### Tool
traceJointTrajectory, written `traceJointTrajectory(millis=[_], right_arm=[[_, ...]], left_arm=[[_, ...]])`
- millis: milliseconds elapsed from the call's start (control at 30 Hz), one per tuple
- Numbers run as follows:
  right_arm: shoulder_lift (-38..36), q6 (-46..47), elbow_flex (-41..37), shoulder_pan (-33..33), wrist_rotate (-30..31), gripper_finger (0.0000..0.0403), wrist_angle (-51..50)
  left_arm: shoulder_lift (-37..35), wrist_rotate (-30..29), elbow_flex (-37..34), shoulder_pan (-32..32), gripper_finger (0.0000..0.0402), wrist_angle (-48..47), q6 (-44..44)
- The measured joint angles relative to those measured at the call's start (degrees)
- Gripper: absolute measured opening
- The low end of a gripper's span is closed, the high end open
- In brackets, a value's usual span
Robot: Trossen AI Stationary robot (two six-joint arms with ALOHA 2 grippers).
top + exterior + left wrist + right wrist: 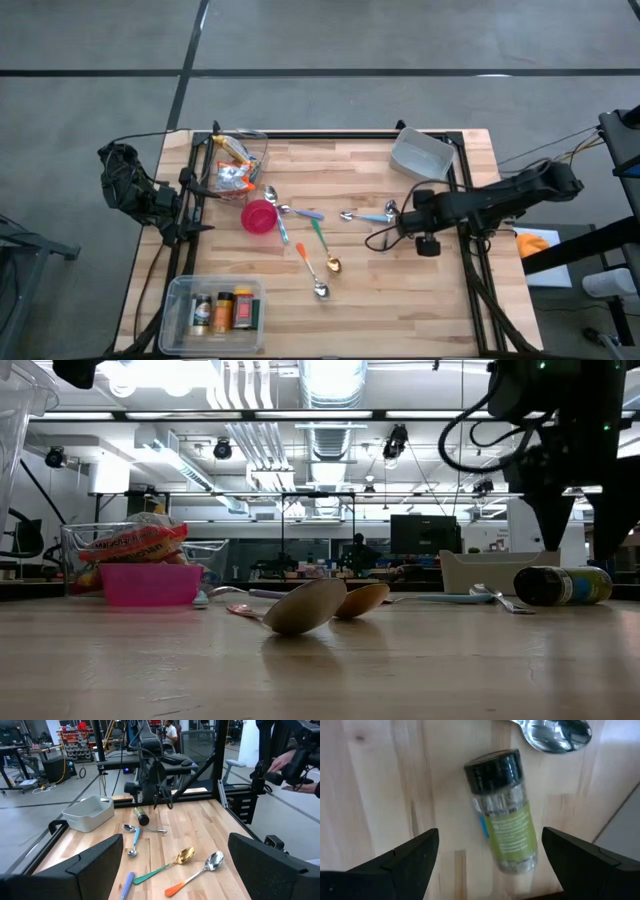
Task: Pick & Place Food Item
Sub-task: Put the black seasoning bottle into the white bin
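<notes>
Overhead, spice jar [505, 812] hidden beneath open right pincer [490, 855].

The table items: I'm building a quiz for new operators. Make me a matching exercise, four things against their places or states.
Things:
1. spice jar
2. pink bowl
3. grey tray
4. snack bags

Places or states:
A. inside a clear bin at the table's far left corner
B. empty, at the far right corner
C. lying on its side below the open right gripper
D. upright on the wood, beside the clear bin

Pairs: 1-C, 2-D, 3-B, 4-A
</notes>
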Motion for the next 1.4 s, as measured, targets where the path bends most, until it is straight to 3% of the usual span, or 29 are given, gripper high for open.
traceJointTrajectory(millis=[400, 667, 1167, 1400], right_arm=[[12.11, -5.04, 0.11, -1.79, 0.08, 0.0351, 5.4], [16.16, -6.3, 0.14, -3.88, -2.97, 0.0349, 5.92], [16.01, -6.73, 0.13, -3.95, -4.33, 0.0201, 6.42], [15.97, -6.71, 0.13, -3.95, -4.57, 0.0197, 6.49]], left_arm=[[0.01, -0.02, 0.0, 0.0, 0.0364, -0.72, -0.02], [0.0, -0.02, 0.0, 0.0, 0.0364, -0.72, -0.02], [0.0, -0.02, 0.0, -0.04, 0.0364, -0.72, -0.01], [0.02, -0.02, 0.0, -0.04, 0.0364, -0.72, 0.0]])
